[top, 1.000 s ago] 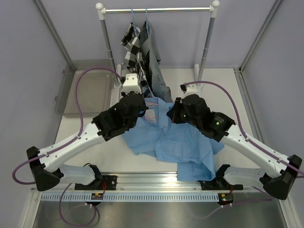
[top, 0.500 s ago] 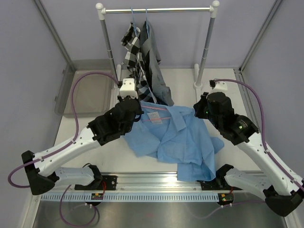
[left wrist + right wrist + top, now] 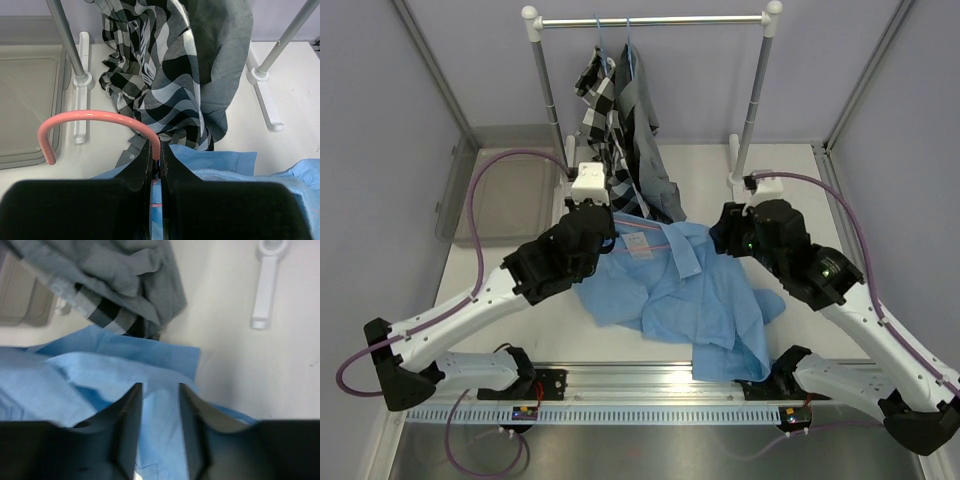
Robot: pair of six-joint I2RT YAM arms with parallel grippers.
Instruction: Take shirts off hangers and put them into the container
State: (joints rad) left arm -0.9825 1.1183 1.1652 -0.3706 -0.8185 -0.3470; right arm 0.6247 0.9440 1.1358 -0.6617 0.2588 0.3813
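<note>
Right gripper has changed most. A second ago it was shut, low over the middle of the light blue shirt. It then drew off toward the right of the top view. Now it has edged back left with its fingers parted. In its wrist view blue cloth lies under the gap, but nothing is pinched between the fingers, so it holds nothing.

The shirt has shifted too. It lies crumpled on the table in the lower middle of the top view, with its collar end pulled toward the upper left.

Just beyond it, the left gripper is clamped tight on the wire of the pink hanger, whose hook curls off to the left in the wrist view. The wire runs down into the blue collar, so the hanger looks still partly inside the shirt, though how far I cannot tell.

My reading is that the right gripper released one hold and is lining up for a fresh one, to drag the cloth off while the left keeps the hanger pinned.

Farther back, the checked shirt and grey shirt hang untouched on light blue hangers from the rack bar. The container sits at the upper left with no shirt in it, so most of the task remains.
</note>
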